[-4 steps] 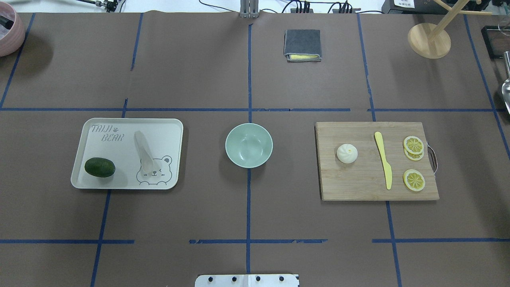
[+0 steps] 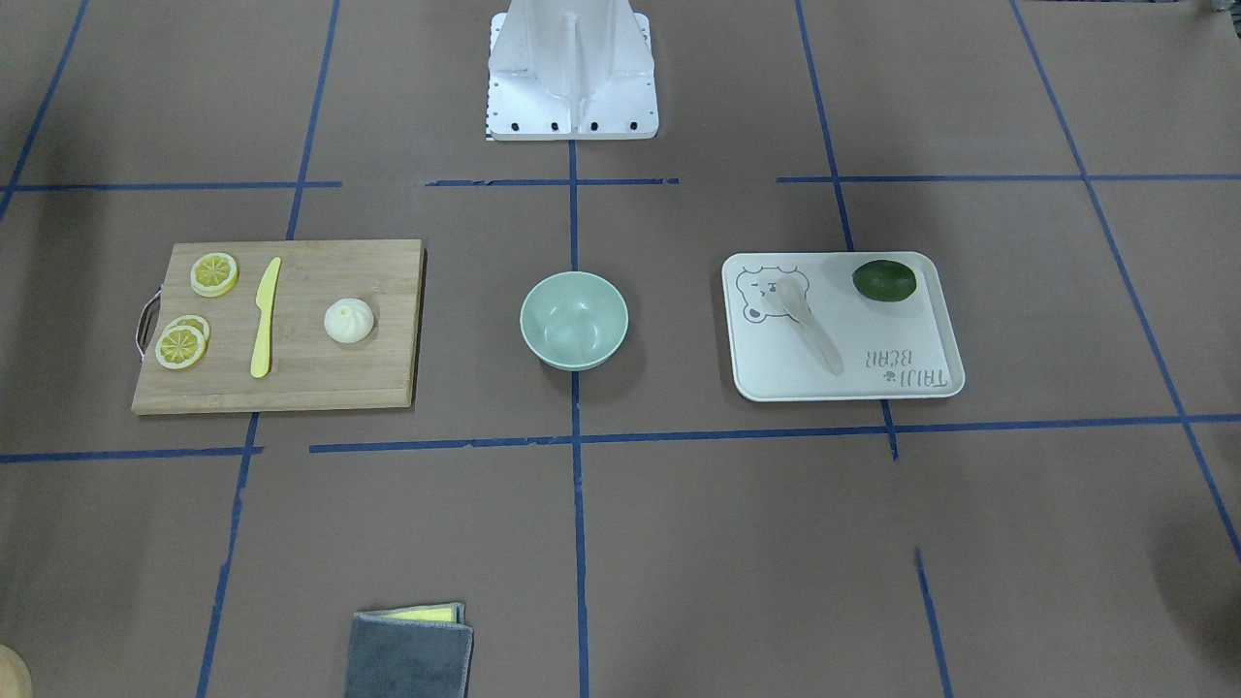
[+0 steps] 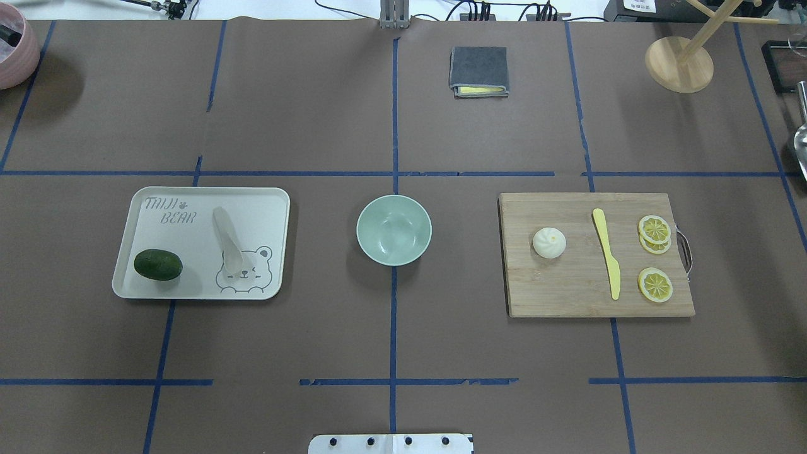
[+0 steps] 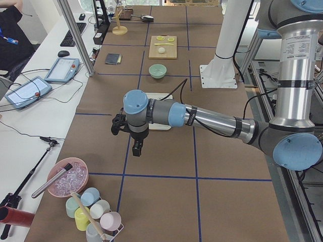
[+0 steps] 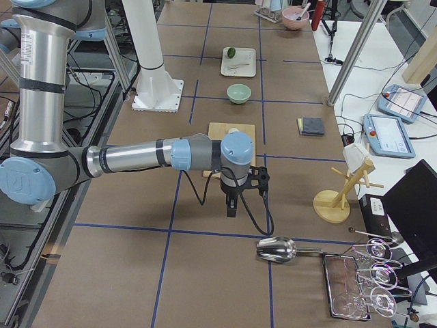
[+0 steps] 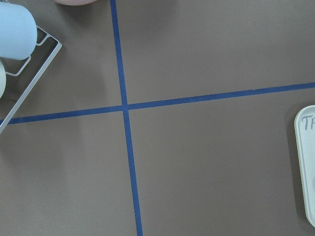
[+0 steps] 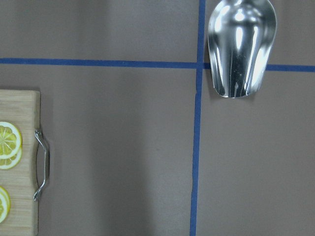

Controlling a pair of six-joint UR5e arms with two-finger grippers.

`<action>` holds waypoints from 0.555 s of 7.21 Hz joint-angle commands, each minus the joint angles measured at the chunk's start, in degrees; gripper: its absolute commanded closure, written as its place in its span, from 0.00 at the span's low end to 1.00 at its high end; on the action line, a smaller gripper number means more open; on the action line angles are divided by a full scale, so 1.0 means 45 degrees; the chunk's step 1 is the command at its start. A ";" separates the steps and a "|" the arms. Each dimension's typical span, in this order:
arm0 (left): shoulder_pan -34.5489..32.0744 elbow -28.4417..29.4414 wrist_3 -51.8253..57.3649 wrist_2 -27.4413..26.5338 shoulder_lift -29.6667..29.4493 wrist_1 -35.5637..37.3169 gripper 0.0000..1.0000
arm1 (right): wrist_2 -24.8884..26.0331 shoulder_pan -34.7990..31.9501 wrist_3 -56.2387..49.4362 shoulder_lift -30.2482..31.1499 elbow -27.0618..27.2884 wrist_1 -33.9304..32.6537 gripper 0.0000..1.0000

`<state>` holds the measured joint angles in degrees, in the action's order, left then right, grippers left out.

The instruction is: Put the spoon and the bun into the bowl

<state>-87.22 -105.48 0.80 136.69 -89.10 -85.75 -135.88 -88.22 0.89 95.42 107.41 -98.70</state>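
The off-white spoon (image 3: 228, 243) lies on the cream tray (image 3: 265, 208) at the left, scoop toward the robot. The white bun (image 3: 549, 243) sits on the wooden cutting board (image 3: 567, 284) at the right. The mint-green bowl (image 3: 373, 243) stands empty between them, also seen in the front view (image 2: 574, 334). Neither gripper shows in the overhead or front view. The left gripper (image 4: 137, 148) hangs over bare table left of the tray; the right gripper (image 5: 232, 208) hangs right of the board. I cannot tell if they are open or shut.
A dark green fruit (image 3: 157, 265) lies on the tray. A yellow knife (image 3: 606, 261) and lemon slices (image 3: 654, 230) lie on the board. A grey cloth (image 3: 478, 70), wooden stand (image 3: 679, 63), metal scoop (image 7: 240, 46) and pink bowl (image 3: 9, 50) sit further out.
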 commanded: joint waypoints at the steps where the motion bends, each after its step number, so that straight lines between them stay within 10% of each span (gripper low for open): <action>1: 0.0728 -0.0075 -0.0043 0.0034 -0.0255 -0.2413 0.00 | -0.0018 0.0170 0.0404 -0.1550 -0.0214 0.0349 0.00; 4: 0.0789 0.2143 -0.0894 -0.0005 -0.1657 -0.9696 0.00 | -0.0272 0.0170 0.1111 -0.1518 -0.0157 0.0758 0.00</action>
<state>-83.87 -100.02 -0.51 136.59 -93.76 -117.18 -136.95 -87.48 5.28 88.57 106.80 -96.65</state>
